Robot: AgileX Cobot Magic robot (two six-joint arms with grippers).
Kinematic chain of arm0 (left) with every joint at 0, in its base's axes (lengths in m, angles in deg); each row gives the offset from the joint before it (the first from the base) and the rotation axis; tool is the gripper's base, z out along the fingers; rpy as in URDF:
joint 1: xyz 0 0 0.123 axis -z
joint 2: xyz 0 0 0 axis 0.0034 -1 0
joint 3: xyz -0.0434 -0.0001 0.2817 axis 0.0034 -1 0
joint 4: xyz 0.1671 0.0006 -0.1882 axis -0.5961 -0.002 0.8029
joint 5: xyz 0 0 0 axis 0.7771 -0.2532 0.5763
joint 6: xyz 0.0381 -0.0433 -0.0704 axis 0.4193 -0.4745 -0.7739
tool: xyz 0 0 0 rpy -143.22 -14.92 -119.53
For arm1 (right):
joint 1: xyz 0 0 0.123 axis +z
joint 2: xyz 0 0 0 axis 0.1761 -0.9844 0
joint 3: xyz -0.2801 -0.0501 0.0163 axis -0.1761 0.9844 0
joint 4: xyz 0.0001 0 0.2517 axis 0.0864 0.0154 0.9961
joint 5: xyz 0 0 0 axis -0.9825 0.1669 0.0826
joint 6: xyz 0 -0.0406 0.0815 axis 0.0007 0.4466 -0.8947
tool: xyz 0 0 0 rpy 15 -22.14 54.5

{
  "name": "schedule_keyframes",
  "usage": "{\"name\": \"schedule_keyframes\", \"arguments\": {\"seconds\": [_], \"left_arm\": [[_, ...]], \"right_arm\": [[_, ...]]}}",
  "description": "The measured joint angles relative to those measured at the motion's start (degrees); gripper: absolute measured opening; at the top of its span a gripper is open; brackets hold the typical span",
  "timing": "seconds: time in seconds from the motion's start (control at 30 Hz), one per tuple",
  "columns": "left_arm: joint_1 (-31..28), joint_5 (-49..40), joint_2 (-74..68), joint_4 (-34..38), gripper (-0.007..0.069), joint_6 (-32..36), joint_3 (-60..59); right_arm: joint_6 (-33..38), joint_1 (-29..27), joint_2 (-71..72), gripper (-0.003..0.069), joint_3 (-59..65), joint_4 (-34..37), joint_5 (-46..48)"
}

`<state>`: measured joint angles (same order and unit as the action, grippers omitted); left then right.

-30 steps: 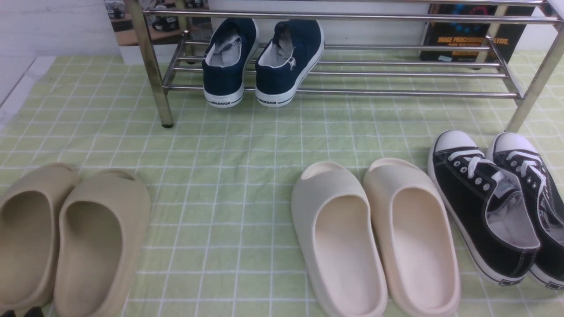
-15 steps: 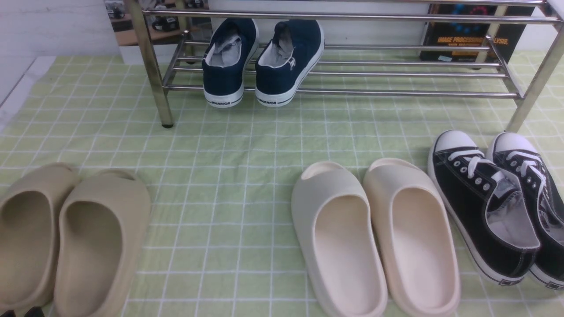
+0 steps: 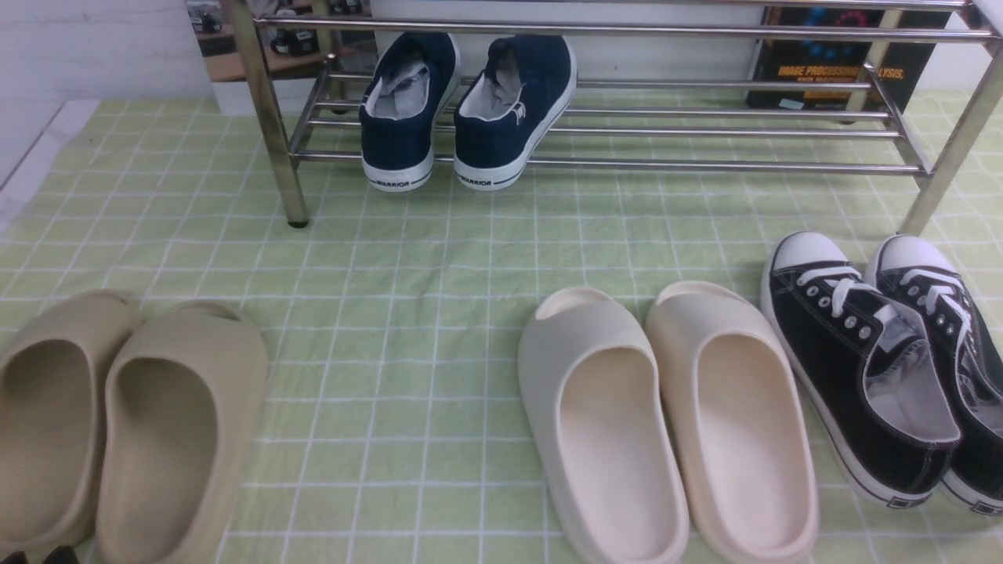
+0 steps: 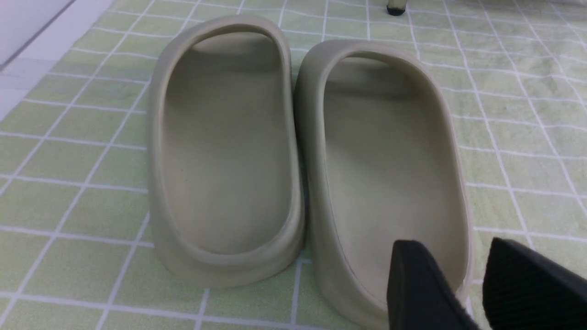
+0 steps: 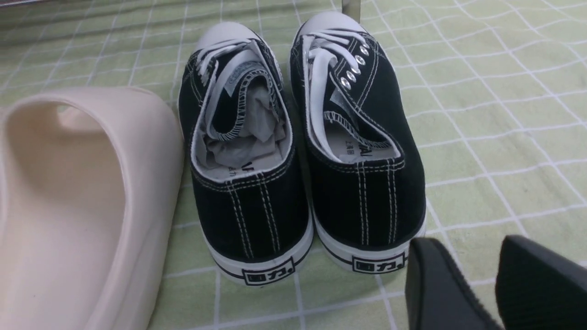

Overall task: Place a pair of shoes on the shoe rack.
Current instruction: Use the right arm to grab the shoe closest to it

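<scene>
Pair of shoes (image 3: 862,368): two black canvas sneakers with white laces and toe caps, on the green checked cloth (image 3: 439,258) at the robot's right, touching side by side.
Position: just right of the cream slides (image 3: 666,423), near the right front leg of the shoe rack (image 3: 627,164), not on it.
Pointing: toes away from the robot toward the rack, heels toward the robot.
Long axis: near to far, toes leaning slightly to the left in the front view.
Right hand (image 5: 463,261): fingers apart with bare cloth in the gap, gripping nothing; it sits just behind the outer sneaker's heel and to its outer side, not touching it.
Left hand (image 4: 458,261): fingers apart, nothing between them, over the heel end of one tan slide (image 4: 390,165); contact cannot be told.
Rack load: navy sneakers (image 3: 462,110) on the lower rails at the left end, heels toward the robot.
</scene>
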<state>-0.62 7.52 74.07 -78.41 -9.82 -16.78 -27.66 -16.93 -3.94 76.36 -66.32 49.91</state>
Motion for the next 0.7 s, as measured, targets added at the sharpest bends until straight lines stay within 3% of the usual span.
{"name": "schedule_keyframes", "arguments": {"seconds": [0.33, 0.47, 0.5, 0.53, 0.57, 0.7], "left_arm": [[0.0, 0.0, 0.0, 0.0, 0.0239, 0.0, 0.0], [0.0, 0.0, 0.0, 0.0, 0.0239, 0.0, 0.0], [0.0, 0.0, 0.0, 0.0, 0.0239, 0.0, 0.0], [0.0, 0.0, 0.0, 0.0, 0.0239, 0.0, 0.0], [0.0, 0.0, 0.0, 0.0, 0.0239, 0.0, 0.0], [0.0, 0.0, 0.0, 0.0, 0.0239, 0.0, 0.0]], "right_arm": [[0.0, 0.0, 0.0, 0.0239, 0.0, 12.6, 0.3], [-1.5, 0.0, 0.0, 0.0239, 0.3, 26.7, 1.0], [-3.1, 0.0, 0.0, 0.0239, 0.5, 33.3, 1.1], [-3.6, 0.0, 0.0, 0.0239, 0.5, 34.4, 1.2], [-5.5, 0.0, 0.0, 0.0239, 0.6, 44.6, 1.3], [-5.1, 0.0, 0.0, 0.0239, 0.6, 52.7, 1.0]]}}
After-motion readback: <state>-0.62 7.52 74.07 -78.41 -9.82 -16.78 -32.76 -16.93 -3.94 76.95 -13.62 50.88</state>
